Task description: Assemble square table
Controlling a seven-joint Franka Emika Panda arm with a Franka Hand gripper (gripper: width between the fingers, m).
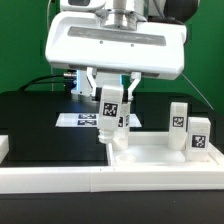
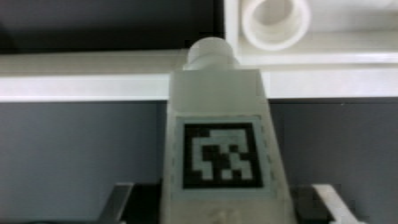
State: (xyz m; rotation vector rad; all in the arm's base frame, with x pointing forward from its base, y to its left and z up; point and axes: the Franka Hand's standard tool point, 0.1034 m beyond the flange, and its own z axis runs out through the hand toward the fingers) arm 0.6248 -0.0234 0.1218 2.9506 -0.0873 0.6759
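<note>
**Leg held upright over the tabletop**

Exterior view: the hand (image 1: 111, 103) hangs below the arm's big white housing, its two fingers pinching a white leg (image 1: 110, 115) between them. The leg stands upright, tag facing the camera, its lower end clear above the white tabletop (image 1: 150, 153). The tabletop lies flat on the black table (image 1: 35, 115), toward the exterior view's right, with a raised rim. Two more legs (image 1: 188, 128) stand upright side by side at its far right end. Behind the held leg a flat marker board (image 1: 85, 119) lies on the table, partly hidden. A long white rail (image 1: 60, 180) runs along the near edge.

Wrist view only: looks down the length of the held leg (image 2: 222, 130), which fills the middle of the frame; its rounded tip points left of a round socket (image 2: 278, 22) in the white tabletop, cut off by the frame edge. The finger pads (image 2: 121, 198) show only as dark slivers on either side of the leg.

Labels: black-and-white square tags on the legs and board; patterns only, no readable writing. The wrist picture is soft.
</note>
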